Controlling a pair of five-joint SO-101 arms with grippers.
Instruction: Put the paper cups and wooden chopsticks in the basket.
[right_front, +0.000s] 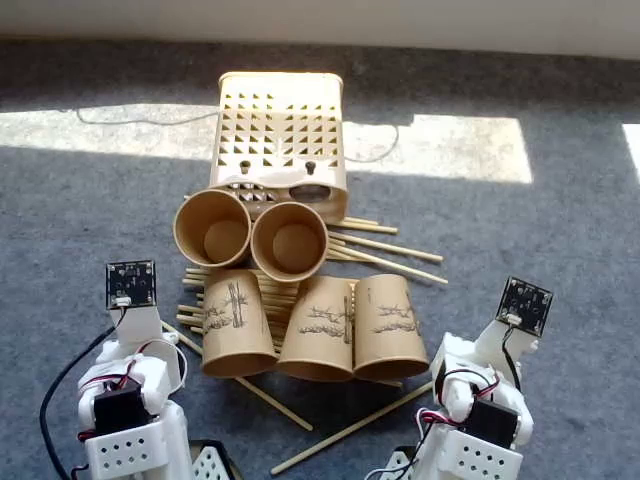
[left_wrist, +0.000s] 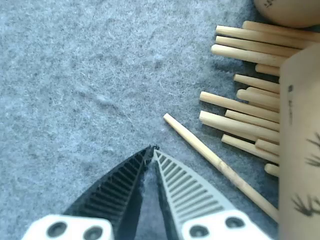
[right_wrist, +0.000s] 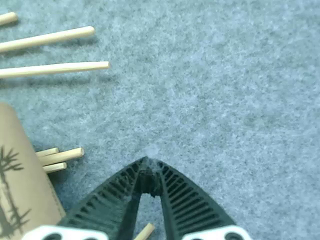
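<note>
Several brown paper cups lie in a cluster on the grey carpet. Two cups (right_front: 212, 228) (right_front: 289, 240) show their open mouths just in front of the cream perforated basket (right_front: 280, 120). Three more (right_front: 238, 322) (right_front: 318, 328) (right_front: 390, 325) lie in a row nearer the arms. Wooden chopsticks (right_front: 385, 248) are scattered under and around them. My left gripper (left_wrist: 151, 150) is shut and empty over bare carpet, beside a single chopstick (left_wrist: 220, 165) and a pile of chopsticks (left_wrist: 245, 117). My right gripper (right_wrist: 149, 161) is shut and empty, near a cup (right_wrist: 20, 190) and several chopsticks (right_wrist: 55, 69).
The left arm (right_front: 130, 400) and the right arm (right_front: 480, 410) sit at the near edge, on either side of the cups. Two long chopsticks (right_front: 350, 428) lie at an angle to each other between the arms. A thin cable (right_front: 140, 118) runs on the carpet behind the basket.
</note>
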